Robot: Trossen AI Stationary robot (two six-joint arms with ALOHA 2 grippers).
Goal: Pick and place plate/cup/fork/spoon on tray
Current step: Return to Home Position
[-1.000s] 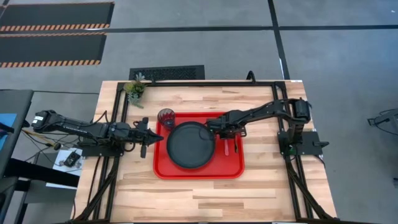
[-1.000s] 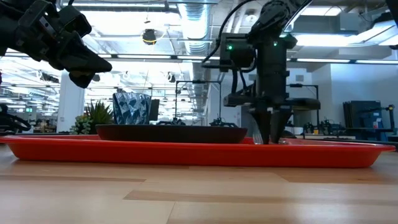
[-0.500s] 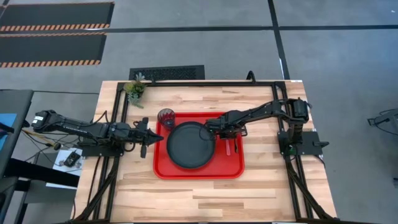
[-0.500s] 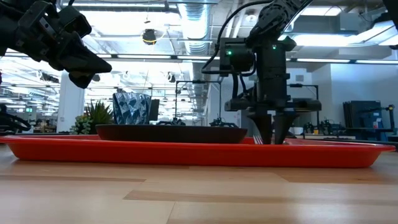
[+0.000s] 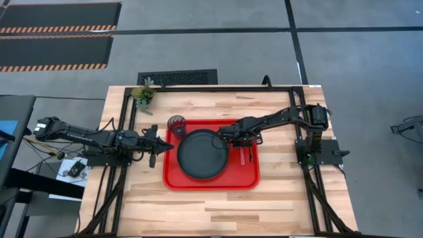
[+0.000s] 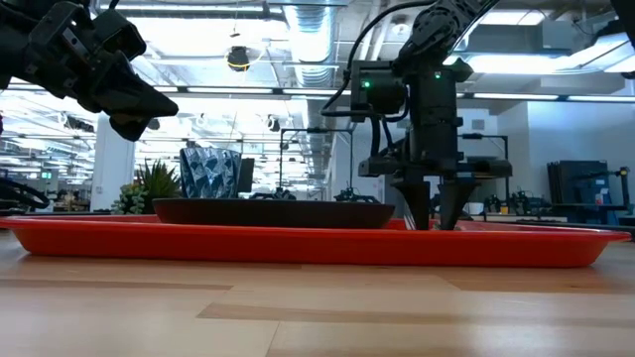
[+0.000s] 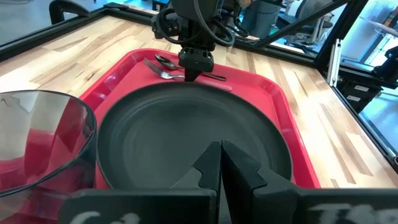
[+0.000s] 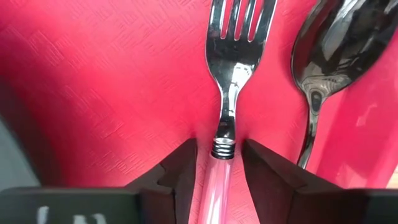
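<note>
The red tray (image 5: 251, 178) lies mid-table. The black plate (image 5: 201, 153) rests flat on it. The clear cup (image 5: 176, 124) stands at its far left corner. The fork (image 8: 233, 74) and the dark spoon (image 8: 329, 56) lie side by side on the tray, to the right of the plate. My right gripper (image 8: 221, 146) points down over the fork, open. Its fingers stand on either side of the pink handle (image 8: 217, 186), just behind the neck, with a gap on each side. My left gripper (image 5: 162, 147) is shut and empty, above the table left of the tray.
A small potted plant (image 5: 143, 94) stands at the table's far left corner. Black frame rails run along the table's left and right sides. Bare wood lies in front of the tray (image 5: 218, 205).
My right gripper's fingers have opened a little over the fork's handle, and the fork lies flat on the tray. The left arm has kept still.
</note>
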